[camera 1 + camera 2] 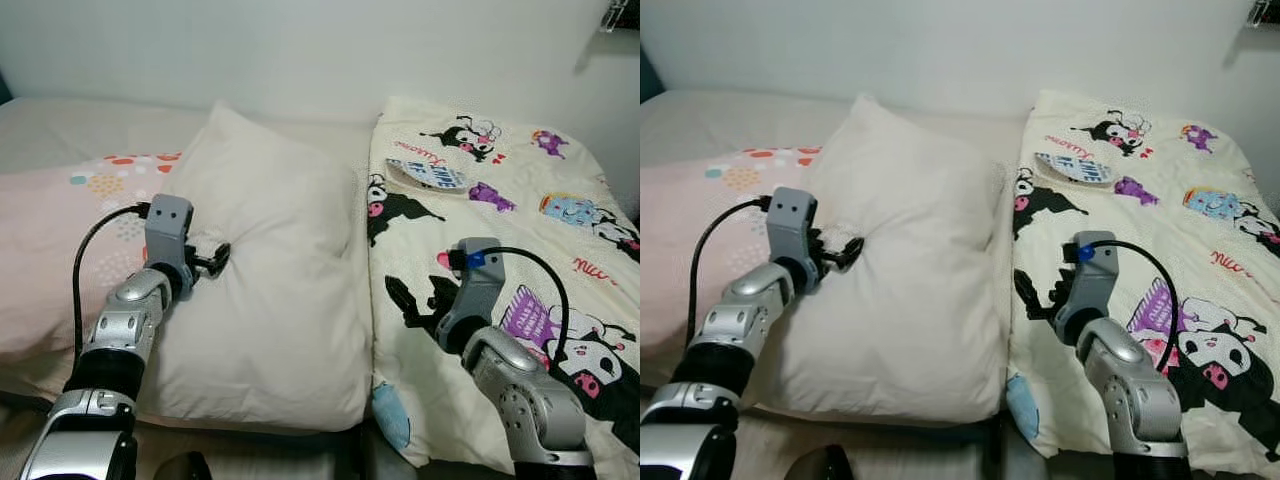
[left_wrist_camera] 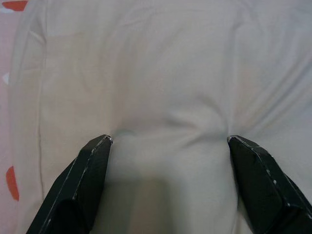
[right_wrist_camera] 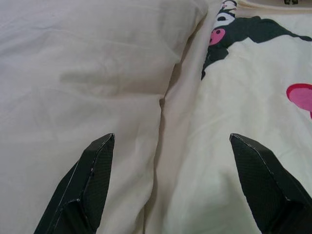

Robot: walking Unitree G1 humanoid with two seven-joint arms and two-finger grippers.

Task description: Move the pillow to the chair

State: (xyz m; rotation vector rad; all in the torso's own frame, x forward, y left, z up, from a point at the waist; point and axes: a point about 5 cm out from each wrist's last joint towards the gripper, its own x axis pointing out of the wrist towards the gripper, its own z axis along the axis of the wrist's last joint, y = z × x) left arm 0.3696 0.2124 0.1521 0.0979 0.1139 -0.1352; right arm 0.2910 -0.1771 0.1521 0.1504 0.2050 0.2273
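**Inspector:** Left tool (image 2: 168,146) first. State?

**Assessor:** Fingers spread wide, both tips pressed into the cream pillow (image 1: 270,290) on its left side. The cloth bulges and creases between them. Nothing is clamped yet.

**Inspector:** Right tool (image 3: 170,146)?

**Assessor:** Also spread wide, holding nothing. It hovers over the seam where the pillow's right edge meets the cartoon-print quilt (image 1: 520,230); one finger is above the pillow, the other above the quilt.

**Inspector:** Where does the pillow lie?

**Assessor:** Flat on the bed (image 1: 60,125), between a pink spotted cover (image 1: 60,240) on the robot's left and the quilt on its right, touching both. I cannot locate a chair from these views.

**Inspector:** Risks from here?

**Assessor:** In my judgement, three. If the right tool closes where it stands, it could pinch the quilt together with the pillow edge and drag bedding along. The left tool has only a shallow fold of soft cloth; a thin pinch may slip once weight comes on. And a large limp pillow held at two points would sag, so it could snag the bed edge during carrying.

**Inspector:** Anything else nearby?

**Assessor:** A small blue-and-white printed item (image 1: 430,175) lies on the quilt, well apart from both tools.
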